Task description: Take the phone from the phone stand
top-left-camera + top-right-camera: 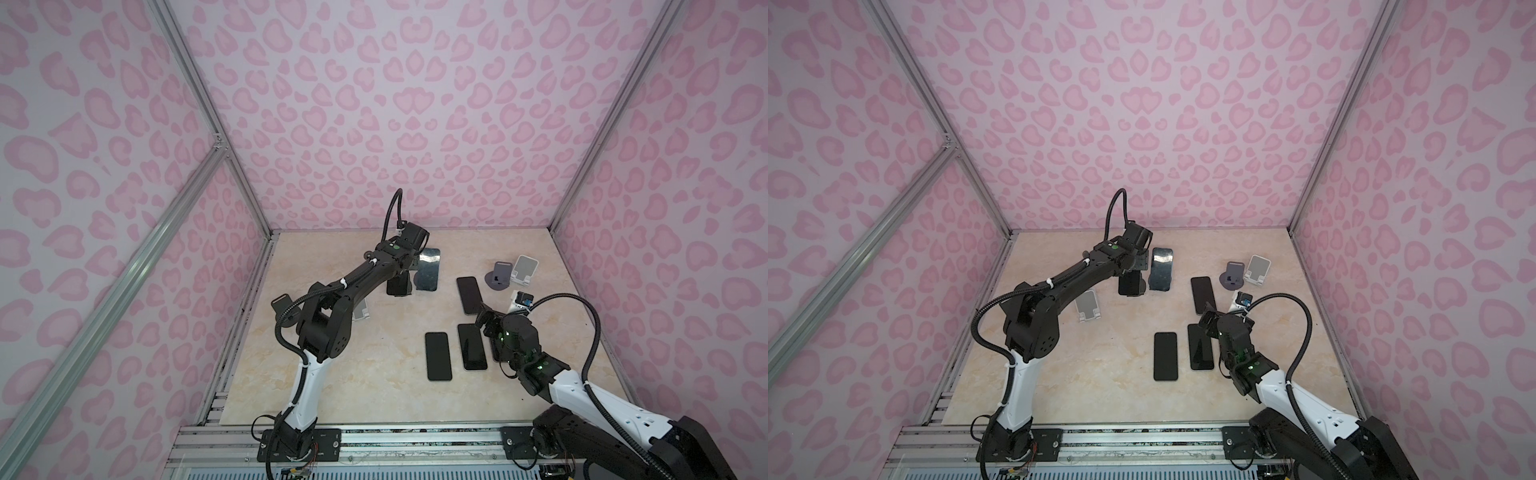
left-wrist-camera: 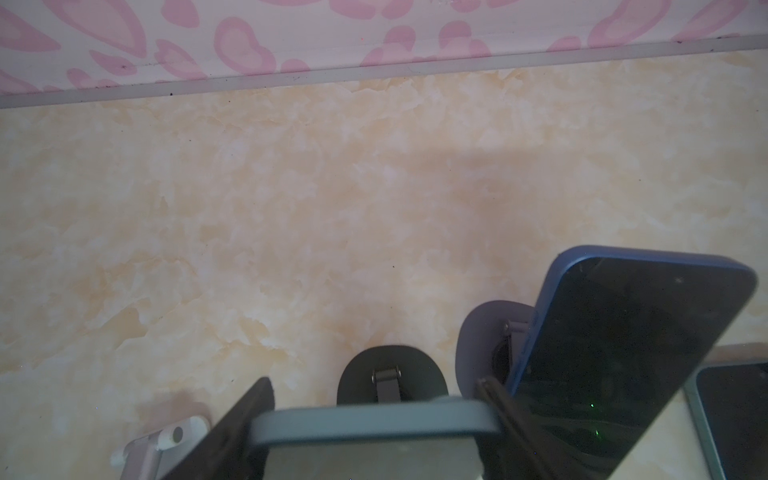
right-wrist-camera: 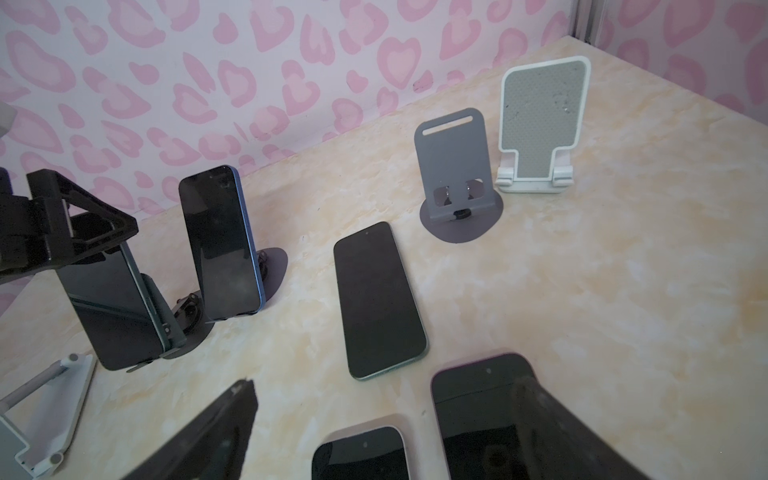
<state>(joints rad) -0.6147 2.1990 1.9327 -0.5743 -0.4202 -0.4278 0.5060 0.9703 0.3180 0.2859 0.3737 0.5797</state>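
Observation:
A dark phone [image 3: 112, 307] with a grey-blue edge [image 2: 374, 419] leans on a dark phone stand [image 3: 187, 328] near the back of the table. My left gripper [image 2: 374, 415] is shut on the phone's top end, one finger on each long side. In both top views the arm hides most of this phone [image 1: 399, 286] [image 1: 1131, 284]. Its lower end sits at the stand's lip; I cannot tell whether it still rests there. My right gripper [image 3: 380, 432] [image 1: 484, 320] hangs open over phones lying flat, holding nothing.
A blue phone [image 3: 220, 241] [image 1: 428, 270] leans on a grey stand right beside the held one. Four phones lie flat mid-table [image 1: 469, 295] [image 1: 438, 355] [image 1: 471, 347]. Empty grey [image 1: 500, 276] and white [image 1: 524, 270] stands are at the back right, and another white stand [image 1: 1088, 309] is under the left arm.

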